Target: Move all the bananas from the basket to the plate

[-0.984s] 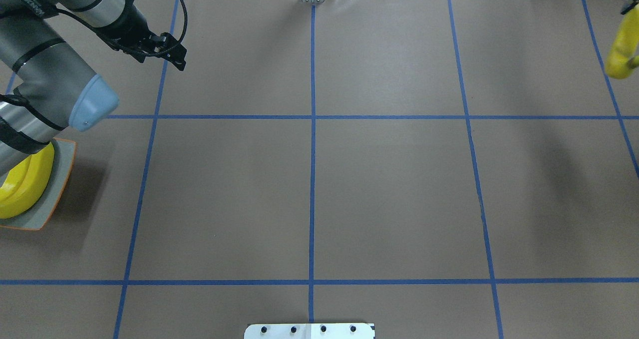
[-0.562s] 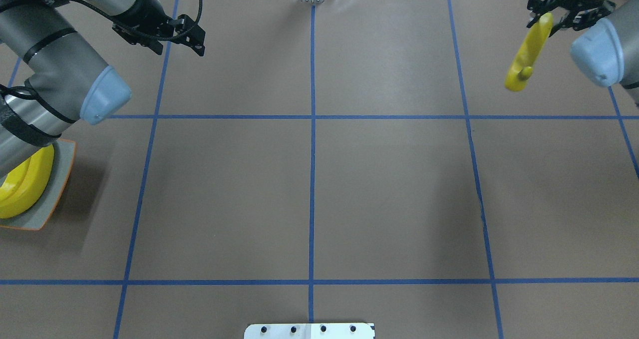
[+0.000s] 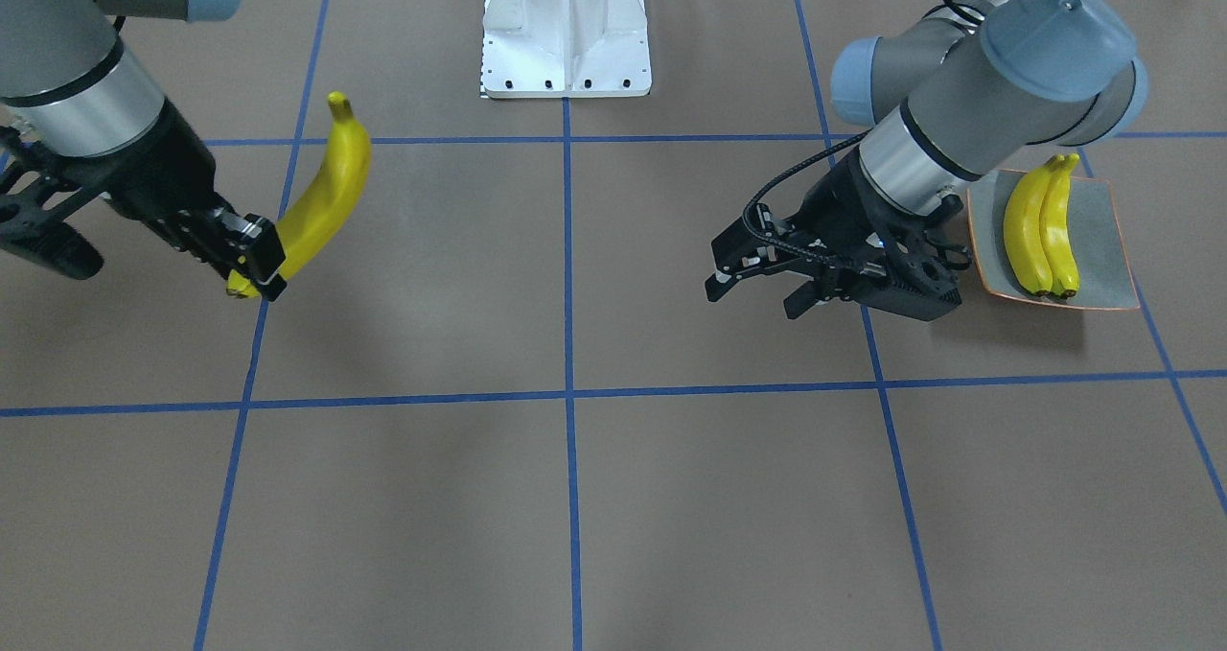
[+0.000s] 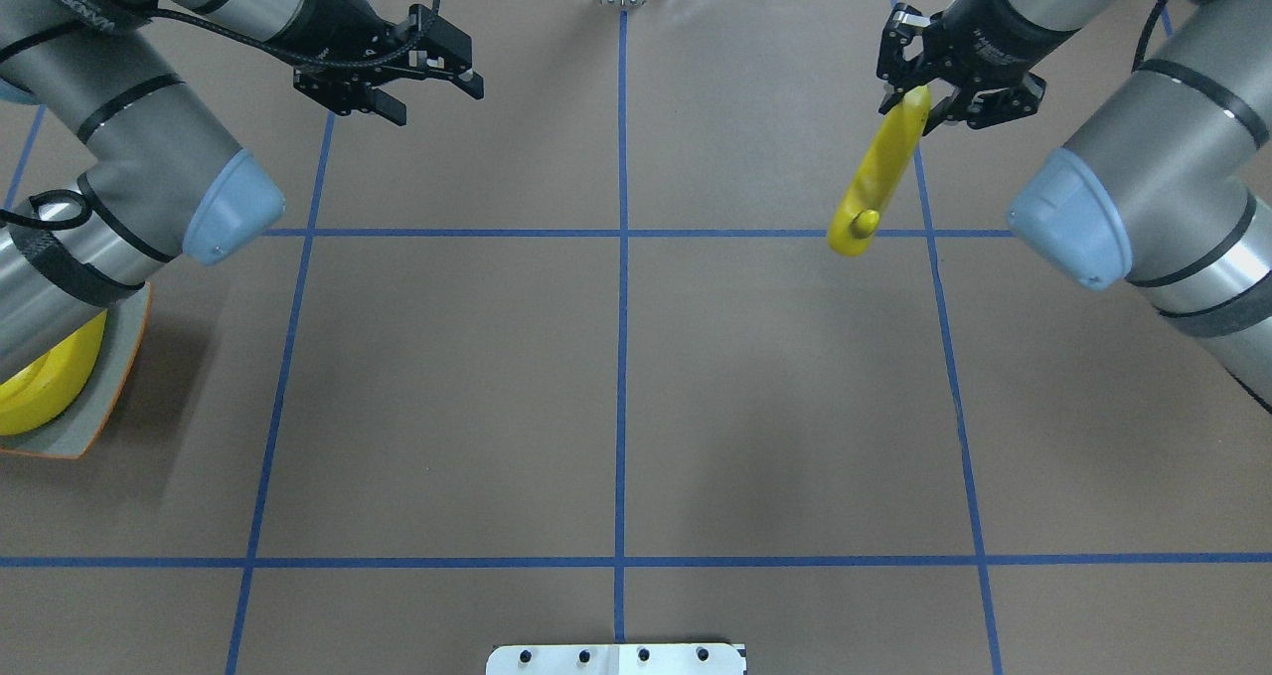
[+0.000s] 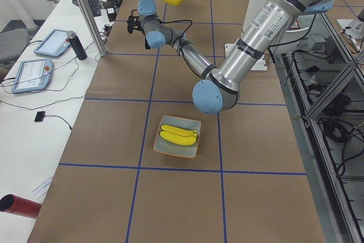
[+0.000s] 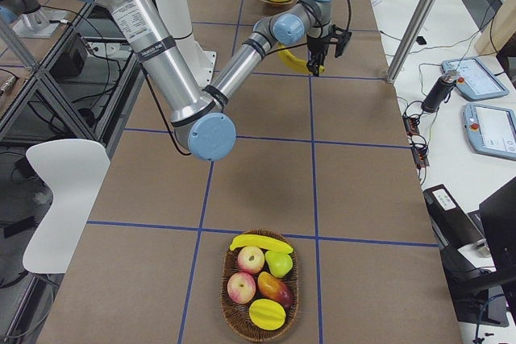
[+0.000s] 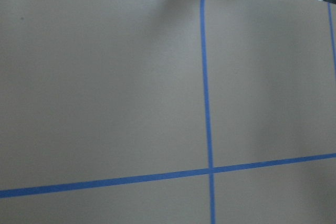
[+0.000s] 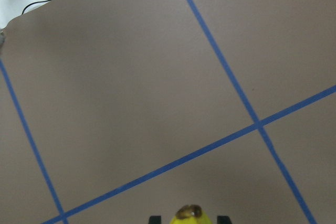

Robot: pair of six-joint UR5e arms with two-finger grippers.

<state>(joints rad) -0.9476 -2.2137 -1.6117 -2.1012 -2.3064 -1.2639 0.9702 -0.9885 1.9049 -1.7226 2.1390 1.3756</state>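
The right claw point(image 4: 919, 98) is clamped on one end of a banana point(image 4: 879, 173), which hangs free over the far half of the counter point(image 4: 775, 407). The left claw point(image 3: 754, 298) is spread wide and holds nothing. A broad stretch of brown counter lies between them. Two bananas point(image 3: 1040, 234) lie on the plate point(image 3: 1102, 239) toward the left end. One more banana point(image 6: 260, 242) lies in the basket point(image 6: 234, 312) at the right end. The lettering on the arms is too small to read.

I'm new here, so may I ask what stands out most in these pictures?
A bright yellow banana hangs from the right tool, over the far right of the table. Two more bananas lie side by side on the plate, near the open, empty left tool. A fruit basket sits at the table's right end.
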